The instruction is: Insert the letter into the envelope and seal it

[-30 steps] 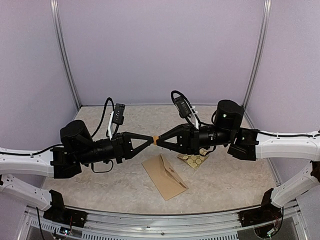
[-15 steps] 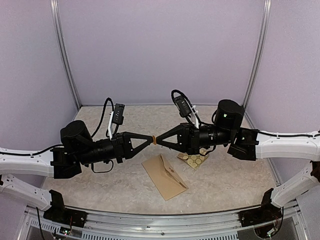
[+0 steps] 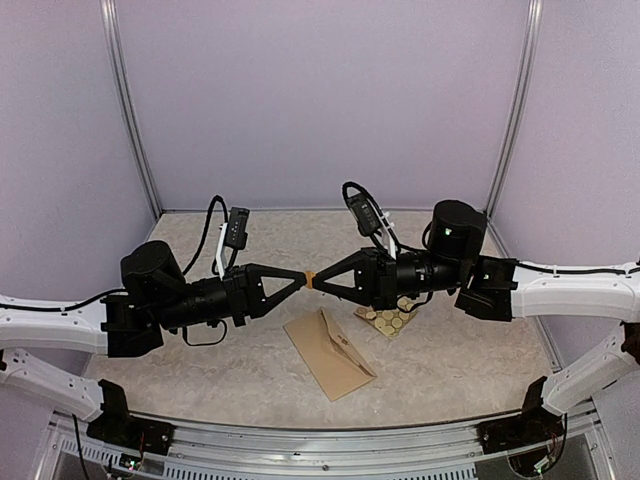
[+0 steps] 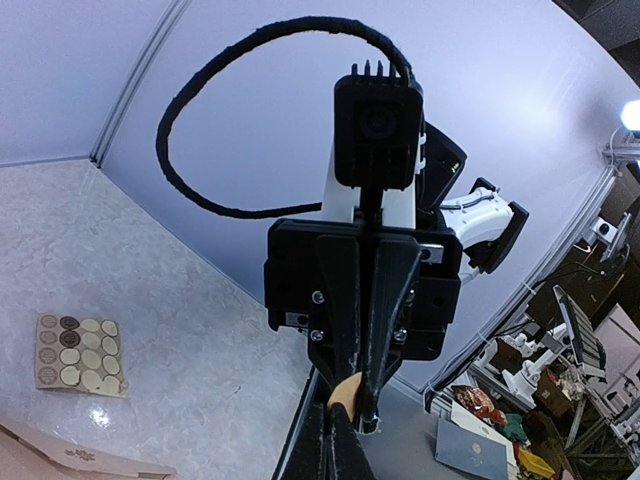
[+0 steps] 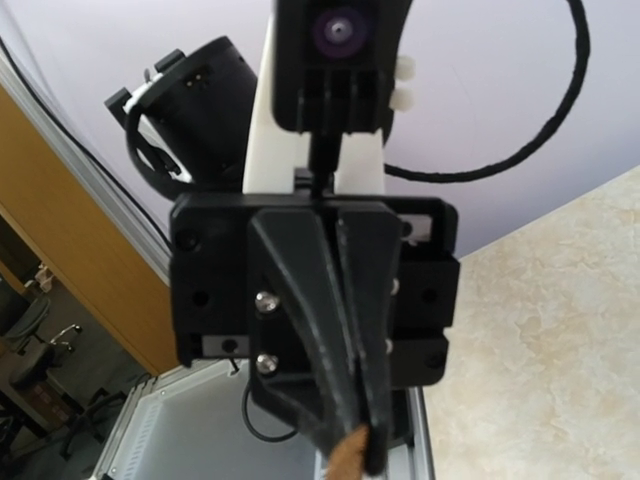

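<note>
My left gripper [image 3: 303, 281] and right gripper [image 3: 318, 281] meet tip to tip, both clenched on one small sticker [image 3: 311, 281]. Pulling apart unevenly could tear it or leave it stuck on the wrong finger. The envelope [image 3: 330, 352] lies near centre; I can't see the letter.

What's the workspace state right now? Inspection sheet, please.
Surface: marbled beige tabletop.
Job's things: brown envelope lies flat between the arms; letter not seen.
Clutter: sticker card just right of the envelope, partly under the right arm.
Grippers: left gripper and right gripper are both shut, tip to tip in the air, pinching a small tan piece.
Cables: left cable loop and right cable loop arch over the wrists, off the table.
Surroundings: lilac walls, metal frame posts.
</note>
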Tool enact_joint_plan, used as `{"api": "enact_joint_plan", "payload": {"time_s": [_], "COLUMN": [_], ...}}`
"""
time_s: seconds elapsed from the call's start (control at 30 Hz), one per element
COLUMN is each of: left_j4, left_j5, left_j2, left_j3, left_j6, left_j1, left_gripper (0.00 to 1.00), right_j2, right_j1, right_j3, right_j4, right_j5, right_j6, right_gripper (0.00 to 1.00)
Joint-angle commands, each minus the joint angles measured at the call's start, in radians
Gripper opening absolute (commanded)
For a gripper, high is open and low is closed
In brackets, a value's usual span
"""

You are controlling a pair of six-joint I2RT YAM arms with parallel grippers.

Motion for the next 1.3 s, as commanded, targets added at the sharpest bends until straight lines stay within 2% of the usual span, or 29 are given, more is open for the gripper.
{"api": "enact_joint_plan", "payload": {"time_s": [0.0,0.73,0.83,0.93,1.03,1.17,1.27], "left_j4": [0.000,-0.035,-0.076,-0.118,-0.128,-0.137,-0.082], "left_j5": [-0.003,-0.050,-0.077,-0.066,-0.020,0.003,0.069], "left_j2": [0.004,0.005,0.020,0.046,0.076,0.112,0.126], "left_j3": [-0.009,-0.010,0.005,0.036,0.071,0.099,0.091], "left_j6": [0.008,0.018,0.029,0.042,0.058,0.079,0.078], "left_j1": [-0.003,-0.001,0.005,0.029,0.045,0.051,0.051], "left_gripper": [0.00,0.01,0.30,0.31,0.41,0.41,0.29], "right_j2": [0.001,-0.077,-0.091,-0.113,-0.148,-0.181,-0.175], "right_j1": [0.004,-0.027,-0.037,-0.046,-0.054,-0.062,-0.065], "right_j3": [0.023,-0.038,-0.034,-0.025,-0.050,-0.093,-0.119], "right_j4": [-0.011,-0.026,-0.100,-0.227,-0.266,-0.243,-0.180], "right_j5": [0.016,0.145,0.175,0.233,0.250,0.253,0.180], "right_j6": [-0.010,-0.004,-0.026,-0.063,-0.066,-0.047,-0.033], "right_gripper": [0.03,0.00,0.00,0.00,0.00,0.00,0.00]}}
